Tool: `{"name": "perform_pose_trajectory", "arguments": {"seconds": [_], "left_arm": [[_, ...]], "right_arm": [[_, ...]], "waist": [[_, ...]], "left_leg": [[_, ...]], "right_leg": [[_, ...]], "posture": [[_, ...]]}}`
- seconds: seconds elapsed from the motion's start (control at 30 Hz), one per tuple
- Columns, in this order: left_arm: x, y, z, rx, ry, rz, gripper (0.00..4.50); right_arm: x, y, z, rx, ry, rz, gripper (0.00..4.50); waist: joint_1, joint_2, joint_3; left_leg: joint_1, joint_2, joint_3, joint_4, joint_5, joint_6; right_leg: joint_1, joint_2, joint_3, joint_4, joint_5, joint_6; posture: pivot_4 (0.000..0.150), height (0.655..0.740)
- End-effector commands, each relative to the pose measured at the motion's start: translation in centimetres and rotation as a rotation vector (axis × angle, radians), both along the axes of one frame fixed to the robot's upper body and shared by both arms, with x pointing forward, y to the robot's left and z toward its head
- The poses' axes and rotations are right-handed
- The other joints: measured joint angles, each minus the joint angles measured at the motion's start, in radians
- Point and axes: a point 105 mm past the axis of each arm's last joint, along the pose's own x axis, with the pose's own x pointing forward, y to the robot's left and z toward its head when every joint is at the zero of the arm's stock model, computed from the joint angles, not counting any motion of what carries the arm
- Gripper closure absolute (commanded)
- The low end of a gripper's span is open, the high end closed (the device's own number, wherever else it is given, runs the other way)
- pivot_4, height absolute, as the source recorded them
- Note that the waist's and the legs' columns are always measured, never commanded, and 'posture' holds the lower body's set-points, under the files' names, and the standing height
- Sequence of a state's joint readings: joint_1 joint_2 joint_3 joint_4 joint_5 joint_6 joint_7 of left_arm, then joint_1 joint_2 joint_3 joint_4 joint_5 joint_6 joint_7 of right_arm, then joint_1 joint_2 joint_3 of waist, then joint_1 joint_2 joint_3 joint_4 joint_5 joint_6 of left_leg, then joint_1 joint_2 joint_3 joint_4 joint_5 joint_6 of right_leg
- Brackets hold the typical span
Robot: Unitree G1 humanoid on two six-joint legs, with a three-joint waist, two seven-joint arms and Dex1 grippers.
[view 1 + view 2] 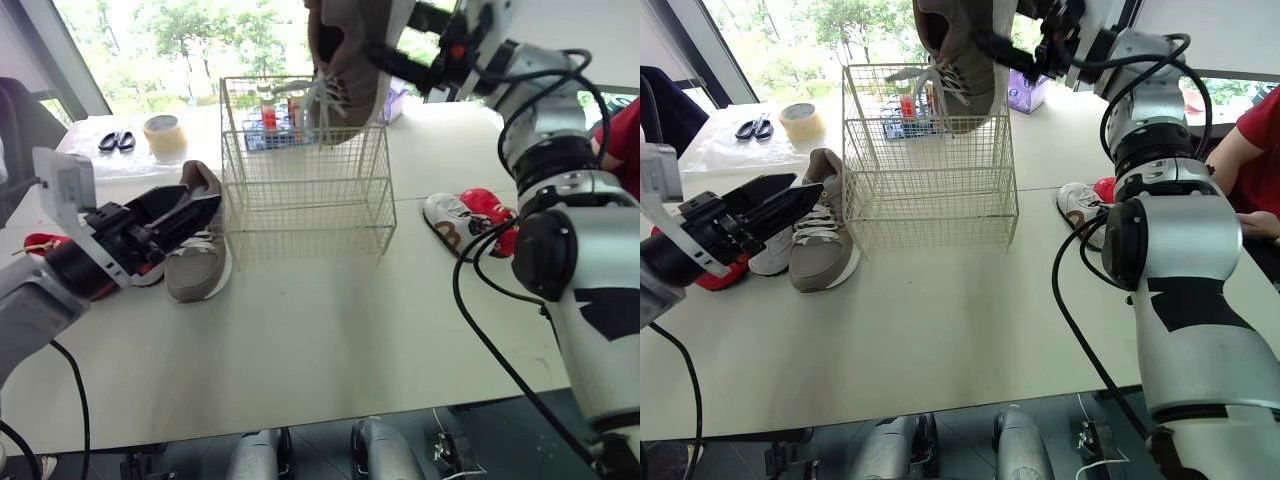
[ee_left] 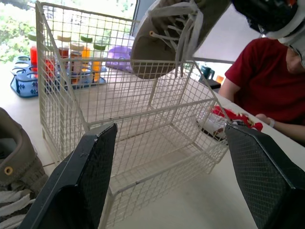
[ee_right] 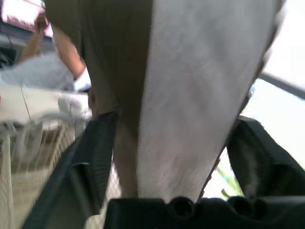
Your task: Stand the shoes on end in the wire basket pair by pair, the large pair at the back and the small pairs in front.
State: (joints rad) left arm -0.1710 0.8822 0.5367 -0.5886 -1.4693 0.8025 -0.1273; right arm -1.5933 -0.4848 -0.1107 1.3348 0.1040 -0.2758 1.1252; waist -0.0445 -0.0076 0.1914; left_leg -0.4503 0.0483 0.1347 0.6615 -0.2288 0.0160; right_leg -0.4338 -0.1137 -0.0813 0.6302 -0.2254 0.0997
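Note:
A large tan shoe (image 1: pixel 345 75) hangs toe-down over the back of the white wire basket (image 1: pixel 300 200), laces dangling. My right gripper (image 1: pixel 388 58) is shut on it, its pads pressing the shoe's sides. The shoe's mate (image 1: pixel 197 250) lies on the table left of the basket. My left gripper (image 1: pixel 808 188) hovers open just over that shoe, pointing at the basket (image 2: pixel 143 119). Beside it lie a small white shoe (image 1: pixel 770 250) and a small red shoe (image 1: pixel 40 243). A small red-and-white pair (image 1: pixel 470 218) lies right of the basket.
Behind the basket stands a blue tray of paint bottles (image 1: pixel 265 125) and a purple box (image 1: pixel 1025 92). A tape roll (image 1: pixel 164 132) and scissors (image 1: pixel 117 141) lie at the back left. A person in a red shirt (image 2: pixel 267 86) sits at the table's right side.

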Motion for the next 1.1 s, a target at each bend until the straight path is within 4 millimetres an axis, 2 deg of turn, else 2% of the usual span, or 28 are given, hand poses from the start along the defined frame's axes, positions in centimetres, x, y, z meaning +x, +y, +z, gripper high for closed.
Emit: {"name": "perform_pose_trajectory", "arguments": {"seconds": [0.03, 0.27, 0.47, 0.6, 0.73, 0.8, 0.9, 0.97, 1.1], "left_arm": [[0.1, -0.1, 0.3, -0.001, -0.027, 0.006, 0.82], [0.4, -0.2, 0.0, -0.007, -0.022, 0.011, 0.82], [0.9, -0.4, -0.1, -0.011, -0.023, 0.013, 0.82], [1.2, -0.1, 0.3, 0.012, -0.040, 0.034, 0.82], [1.3, 0.2, 0.9, 0.032, -0.058, 0.037, 0.82], [1.2, -0.1, 1.3, 0.060, -0.074, 0.025, 0.82], [0.9, -0.9, 2.0, 0.106, -0.112, -0.020, 0.82], [0.7, -1.8, 2.7, 0.155, -0.156, -0.049, 0.82], [1.2, -2.7, 3.8, 0.119, -0.200, -0.048, 0.82]], "right_arm": [[0.2, -0.1, 0.3, 0.009, -0.002, -0.027, 0.06], [-0.3, -0.3, 1.2, 0.032, -0.019, 0.000, 0.06], [-0.3, -1.5, 1.4, 0.023, -0.009, -0.033, 0.06], [-0.5, -1.5, 2.3, 0.054, -0.046, -0.032, 0.06], [-0.5, 0.2, 2.1, 0.023, -0.118, -0.042, 0.06], [-0.8, 1.7, 1.0, -0.010, -0.129, 0.006, 0.06], [-0.6, 3.3, -0.1, 0.002, -0.136, -0.033, 0.06], [-0.3, 4.4, -0.4, 0.070, -0.149, -0.151, 0.06], [-1.5, 6.7, -1.0, 0.181, -0.115, -0.207, 0.06]], "waist": [[0.000, 0.000, 0.000], [0.001, 0.001, 0.000], [0.002, 0.001, 0.000], [0.000, 0.001, 0.000], [-0.001, 0.001, 0.000], [-0.001, 0.000, 0.000], [0.001, 0.000, 0.000], [0.006, 0.000, 0.000], [0.009, 0.000, 0.000]], "left_leg": [[0.000, 0.000, 0.000, 0.000, 0.000, 0.000], [-0.004, 0.000, 0.000, 0.000, 0.002, 0.003], [-0.004, 0.000, 0.000, 0.000, 0.002, 0.003], [-0.004, -0.001, 0.000, 0.000, 0.002, 0.003], [-0.004, -0.001, 0.000, 0.000, 0.002, 0.003], [-0.004, 0.000, 0.000, 0.000, 0.002, 0.003], [-0.003, 0.000, 0.000, 0.000, 0.002, 0.003], [-0.004, 0.000, 0.000, 0.001, 0.002, 0.002], [-0.009, 0.000, -0.001, 0.002, 0.003, 0.002]], "right_leg": [[0.000, 0.000, 0.000, 0.000, 0.000, 0.000], [-0.003, 0.000, 0.000, 0.000, 0.000, 0.000], [-0.003, 0.000, 0.000, 0.000, 0.000, 0.000], [-0.003, 0.001, 0.000, 0.000, 0.000, 0.000], [-0.003, 0.001, 0.000, 0.001, 0.000, 0.000], [-0.003, 0.001, 0.000, 0.001, 0.000, 0.000], [-0.003, 0.001, 0.000, 0.001, 0.000, 0.000], [-0.003, 0.001, 0.000, 0.002, 0.000, 0.000], [-0.008, 0.000, -0.001, 0.003, 0.000, 0.000]], "posture": [[0.150, 0.7351], [0.150, 0.7351], [0.150, 0.7351], [0.150, 0.7351], [0.150, 0.7351], [0.150, 0.7351], [0.150, 0.7351], [0.150, 0.7351], [0.150, 0.7351]]}}
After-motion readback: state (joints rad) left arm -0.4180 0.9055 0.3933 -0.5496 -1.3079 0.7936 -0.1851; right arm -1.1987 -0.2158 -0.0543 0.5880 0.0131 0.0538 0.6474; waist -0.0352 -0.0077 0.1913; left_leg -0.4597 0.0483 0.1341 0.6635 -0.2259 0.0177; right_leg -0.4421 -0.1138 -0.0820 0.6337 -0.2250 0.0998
